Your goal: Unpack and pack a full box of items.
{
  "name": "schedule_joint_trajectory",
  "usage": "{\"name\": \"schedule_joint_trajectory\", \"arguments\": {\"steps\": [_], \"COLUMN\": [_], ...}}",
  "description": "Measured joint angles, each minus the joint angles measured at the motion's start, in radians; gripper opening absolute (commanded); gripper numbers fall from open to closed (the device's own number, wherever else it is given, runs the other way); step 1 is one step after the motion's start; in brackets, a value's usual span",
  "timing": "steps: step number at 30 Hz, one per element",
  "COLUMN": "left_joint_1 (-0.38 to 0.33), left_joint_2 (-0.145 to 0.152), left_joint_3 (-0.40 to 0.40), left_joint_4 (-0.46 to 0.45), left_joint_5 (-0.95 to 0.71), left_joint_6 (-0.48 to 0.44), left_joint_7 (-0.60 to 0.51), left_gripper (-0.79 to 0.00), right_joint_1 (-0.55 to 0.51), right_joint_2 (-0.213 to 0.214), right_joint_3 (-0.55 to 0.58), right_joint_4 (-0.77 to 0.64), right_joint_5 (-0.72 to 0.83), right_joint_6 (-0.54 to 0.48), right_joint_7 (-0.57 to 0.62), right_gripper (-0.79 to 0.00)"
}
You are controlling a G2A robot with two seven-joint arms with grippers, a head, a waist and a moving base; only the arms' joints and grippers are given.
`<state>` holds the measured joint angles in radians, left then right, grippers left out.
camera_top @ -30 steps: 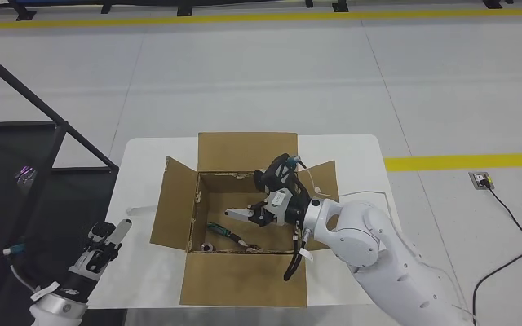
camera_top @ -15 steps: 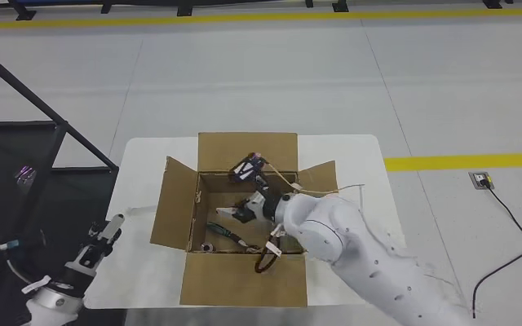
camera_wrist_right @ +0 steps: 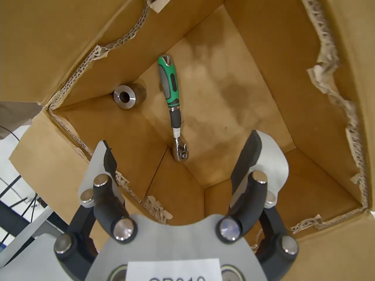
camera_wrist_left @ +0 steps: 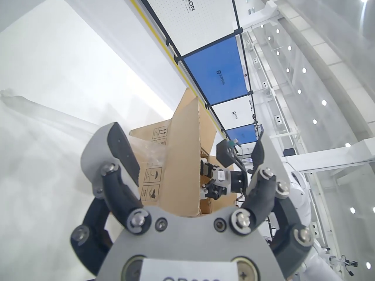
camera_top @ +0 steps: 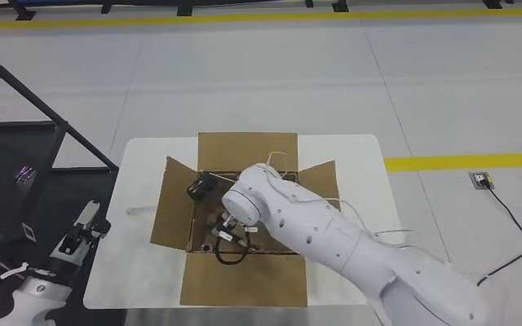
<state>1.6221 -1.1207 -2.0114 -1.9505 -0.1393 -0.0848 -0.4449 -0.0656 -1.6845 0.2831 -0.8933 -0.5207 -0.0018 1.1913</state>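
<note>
Unpacking seems nearly done: box (camera_wrist_right: 58, 30) holds only ratchet (camera_wrist_right: 170, 89) and metal ring (camera_wrist_right: 129, 96); right claw (camera_wrist_right: 180, 146) spread, empty.

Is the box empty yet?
Not empty. The right wrist view shows a green-handled ratchet and a metal cylinder lying on the box floor.

Brightly lit from ceiling lamps (camera_wrist_left: 323, 102); washed-out glare on table (camera_wrist_left: 58, 59); soft mottled shading on box floor (camera_wrist_right: 234, 103); fisheye bending at edges.
</note>
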Motion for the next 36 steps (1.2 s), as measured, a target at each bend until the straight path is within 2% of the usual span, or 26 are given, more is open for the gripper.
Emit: {"name": "schedule_joint_trajectory", "arguments": {"steps": [2,4,12,19,24,36], "left_joint_1": [-0.017,-0.022,-0.020,-0.012,0.004,0.024], "left_joint_2": [0.002,0.003,0.003,0.008,0.010,0.008], "left_joint_3": [0.008,0.010,0.013,0.056,0.081,0.123], "left_joint_4": [0.006,0.007,0.006,-0.017,-0.038,-0.056], "left_joint_5": [0.015,0.022,0.025,0.140,0.207,0.277], "left_joint_6": [0.015,0.020,0.019,0.035,0.067,0.109], "left_joint_7": [-0.009,-0.011,-0.014,-0.042,-0.051,-0.018], "left_gripper": [0.000,0.000,0.000,0.000,0.000,0.000], "right_joint_1": [0.017,0.028,0.029,-0.009,-0.029,-0.064], "right_joint_2": [-0.049,-0.082,-0.082,-0.090,-0.128,-0.227], "right_joint_3": [-0.021,-0.028,-0.027,-0.026,-0.037,-0.049], "right_joint_4": [0.089,0.156,0.161,0.181,0.264,0.483], "right_joint_5": [0.023,0.032,0.032,-0.009,-0.039,-0.064], "right_joint_6": [-0.026,-0.024,-0.020,-0.006,0.075,-0.064], "right_joint_7": [0.016,0.020,0.020,-0.042,-0.068,-0.167], "right_gripper": [0.000,0.000,0.000,0.000,0.000,0.000]}}
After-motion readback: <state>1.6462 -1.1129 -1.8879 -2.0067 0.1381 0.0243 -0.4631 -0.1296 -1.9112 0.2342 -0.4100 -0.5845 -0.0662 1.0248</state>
